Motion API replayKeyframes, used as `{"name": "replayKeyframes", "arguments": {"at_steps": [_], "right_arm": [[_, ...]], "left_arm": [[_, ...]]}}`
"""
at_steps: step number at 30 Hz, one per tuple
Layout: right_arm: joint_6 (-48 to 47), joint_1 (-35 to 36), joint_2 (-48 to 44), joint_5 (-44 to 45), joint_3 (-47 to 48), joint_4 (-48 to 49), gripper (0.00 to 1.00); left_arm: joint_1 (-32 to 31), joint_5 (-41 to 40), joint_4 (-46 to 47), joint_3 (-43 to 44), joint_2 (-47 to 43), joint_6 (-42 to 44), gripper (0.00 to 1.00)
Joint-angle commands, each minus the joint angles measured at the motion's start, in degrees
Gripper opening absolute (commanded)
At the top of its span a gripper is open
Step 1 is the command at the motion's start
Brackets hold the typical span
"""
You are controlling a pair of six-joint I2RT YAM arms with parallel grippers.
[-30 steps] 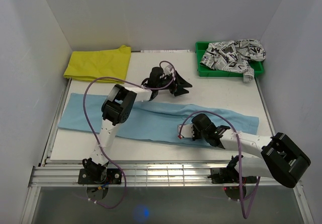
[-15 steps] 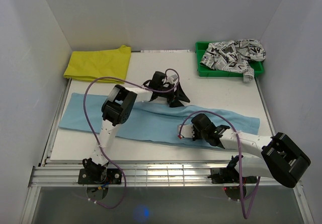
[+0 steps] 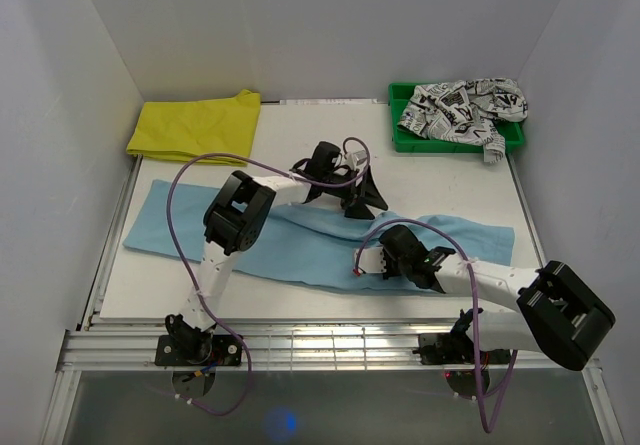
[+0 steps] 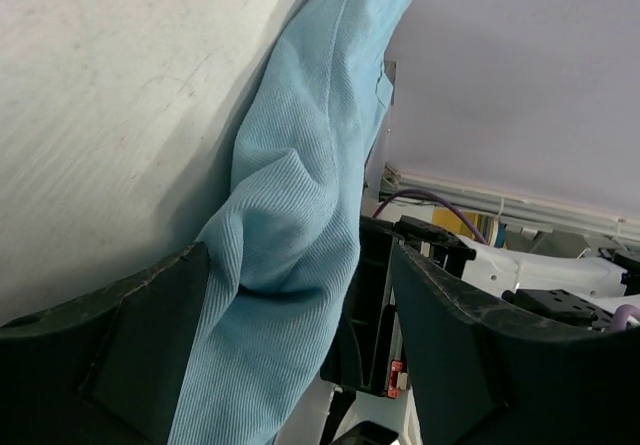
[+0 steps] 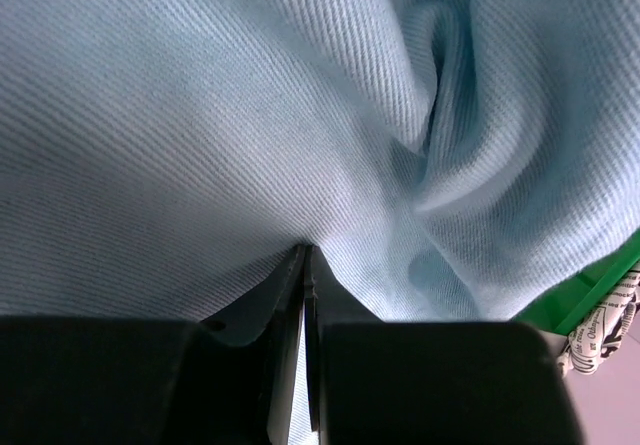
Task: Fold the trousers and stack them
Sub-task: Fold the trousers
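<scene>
The trousers lie lengthwise across the middle of the table. A yellow garment rests at the far left, and a printed garment spills over a green tray at the far right. The left gripper gapes astride a raised fold. The right gripper is clenched on the cloth, which hides its tips.

Soft ribbed cloth trousers (matt), smooth plastic tray

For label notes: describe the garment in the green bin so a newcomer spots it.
On the table, far right corner, sits a green bin. The crumpled garment in it is printed black on white, unlike the plain yellow garment and light blue trousers.
</scene>
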Motion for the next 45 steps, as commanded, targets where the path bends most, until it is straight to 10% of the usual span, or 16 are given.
{"name": "replayKeyframes", "arguments": {"at_steps": [1, 11, 19, 26, 33, 38, 45], "right_arm": [[1.29, -0.21, 1.89, -6.24, -3.28, -11.22, 0.09], [-0.47, -0.21, -6.29, -8.52, -4.34, -15.34, 0.1], [3.13, -0.21, -7.6, -11.87, 0.75, -15.44, 0.22], [4.8, -0.47, -8.13, -10.99, 4.1, -13.86, 0.32], [10.85, -7.92, -8.58, -15.37, 15.32, -12.54, 0.4], [17.36, -15.84, -2.52, -23.28, 26.49, -15.34, 0.4], [28.17, -21.3, 16.98, -28.99, 45.57, -27.27, 0.35]], "left_arm": [[2.97, -3.12, -0.86, -2.68, -8.45, 0.57, 0.84], [7.9, -15.78, -25.56, 1.79, -12.23, 34.83, 0.82], [12.92, -8.07, -47.7, 6.01, -10.39, 70.52, 0.84], [12.92, -6.2, -50.01, -2.68, -13.91, 78.64, 0.84], [12.04, -15.78, -38.61, -8.74, -15.4, 75.74, 0.54], [11.95, -21.06, -33.67, -13.58, -17.5, 75.82, 0.08], [10.72, -30.37, -23.67, -22.63, -22.69, 76.26, 0.0]]}}
